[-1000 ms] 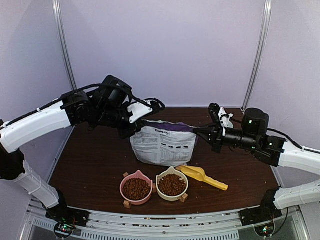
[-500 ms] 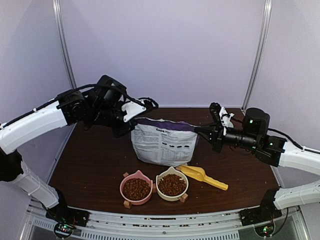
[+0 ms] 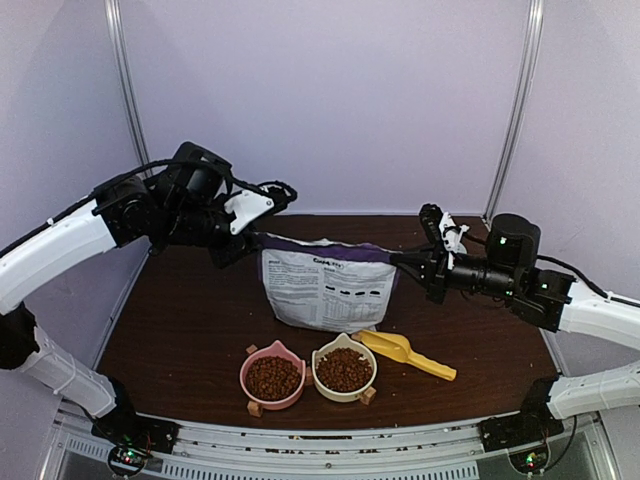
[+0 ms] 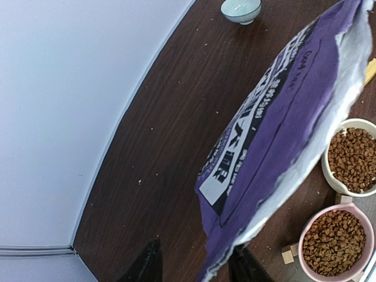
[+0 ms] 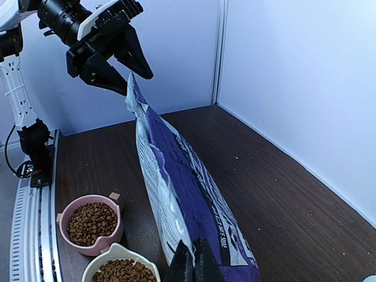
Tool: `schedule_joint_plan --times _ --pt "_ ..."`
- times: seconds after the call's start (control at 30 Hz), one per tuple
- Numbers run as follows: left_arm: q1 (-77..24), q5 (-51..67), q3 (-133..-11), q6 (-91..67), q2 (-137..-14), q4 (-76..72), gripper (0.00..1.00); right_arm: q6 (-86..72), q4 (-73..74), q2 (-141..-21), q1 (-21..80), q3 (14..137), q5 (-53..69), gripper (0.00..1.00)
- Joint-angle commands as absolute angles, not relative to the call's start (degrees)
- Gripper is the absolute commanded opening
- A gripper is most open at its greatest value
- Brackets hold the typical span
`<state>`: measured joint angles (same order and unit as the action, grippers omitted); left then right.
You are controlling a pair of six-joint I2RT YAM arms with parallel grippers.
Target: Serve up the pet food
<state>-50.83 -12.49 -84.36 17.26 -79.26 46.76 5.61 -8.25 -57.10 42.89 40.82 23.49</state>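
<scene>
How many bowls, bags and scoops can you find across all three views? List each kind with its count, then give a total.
Bowls: 3 (pink bowl, cream bowl, blue bowl)
Bag: 1
Scoop: 1
Total: 5

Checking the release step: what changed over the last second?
The left gripper opened, releasing the top corner of the purple puppy food bag, and drew back left and upward. Unchanged: the right gripper stays shut on the opposite corner, bag upright, kibble in the pink bowl and cream bowl, yellow scoop in place.
</scene>
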Motion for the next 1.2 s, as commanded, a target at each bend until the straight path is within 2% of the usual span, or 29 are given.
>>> schedule_joint_plan --times 0.0,0.13,0.23,0.27,0.4,0.47,0.7,0.73,0.8,0.87,1.0,1.07,1.1,1.13,1.17 --pt "-50.54 -6.85 -84.90 16.84 -77.93 44.49 0.43 5.12 -9.96 -56.13 42.28 43.00 23.37 0.00" --pt "-50.54 -2.80 -85.90 17.41 -78.88 44.70 0.44 4.84 -10.27 -56.58 42.26 43.04 23.64 0.00" --pt "-50.54 -0.91 -87.20 18.02 -80.16 45.55 0.40 4.88 -10.28 -56.68 42.28 43.09 23.64 0.00" --pt "-50.56 -0.66 -87.60 18.28 -80.50 45.73 0.36 4.83 -10.24 -56.69 42.28 43.01 23.64 0.00" --pt "-50.56 -1.56 -88.66 19.36 -81.89 46.29 0.07 4.66 -10.33 -56.59 42.28 43.00 23.60 0.00" --pt "-50.54 -2.20 -88.97 19.91 -82.35 46.81 0.00 4.60 -10.37 -56.43 42.28 42.92 23.49 0.00" --pt "-50.62 -1.33 -88.88 21.42 -82.46 47.03 0.01 4.87 -10.05 -56.07 42.28 43.08 23.53 0.00" --pt "-50.69 -1.27 -89.21 21.58 -82.74 47.06 0.14 4.84 -10.02 -56.07 42.28 43.13 23.62 0.00" --pt "-51.00 -1.05 -90.17 22.16 -83.59 47.11 0.21 4.91 -10.06 -56.07 42.30 43.18 23.64 0.00" --pt "-51.58 -1.17 -91.27 22.74 -84.72 47.23 0.23 4.69 -10.15 -56.07 42.28 43.24 23.64 0.00" --pt "-52.62 -0.87 -93.64 23.75 -87.10 48.32 0.20 4.57 -10.03 -56.08 42.28 43.24 23.80 0.00" --pt "-52.94 -1.03 -94.28 24.11 -87.90 48.76 0.14 4.55 -9.93 -55.87 42.28 43.09 23.65 0.00" --pt "-53.03 -1.03 -94.23 24.24 -87.90 48.78 0.04 4.60 -9.93 -55.75 42.28 42.92 23.64 0.00" --pt "-53.15 -0.79 -94.10 24.43 -87.93 48.77 0.00 4.60 -9.93 -55.66 42.28 42.83 23.52 0.00" --pt "-53.25 -0.56 -93.94 24.51 -87.86 48.70 0.00 4.57 -9.93 -55.59 42.30 42.81 23.55 0.00"
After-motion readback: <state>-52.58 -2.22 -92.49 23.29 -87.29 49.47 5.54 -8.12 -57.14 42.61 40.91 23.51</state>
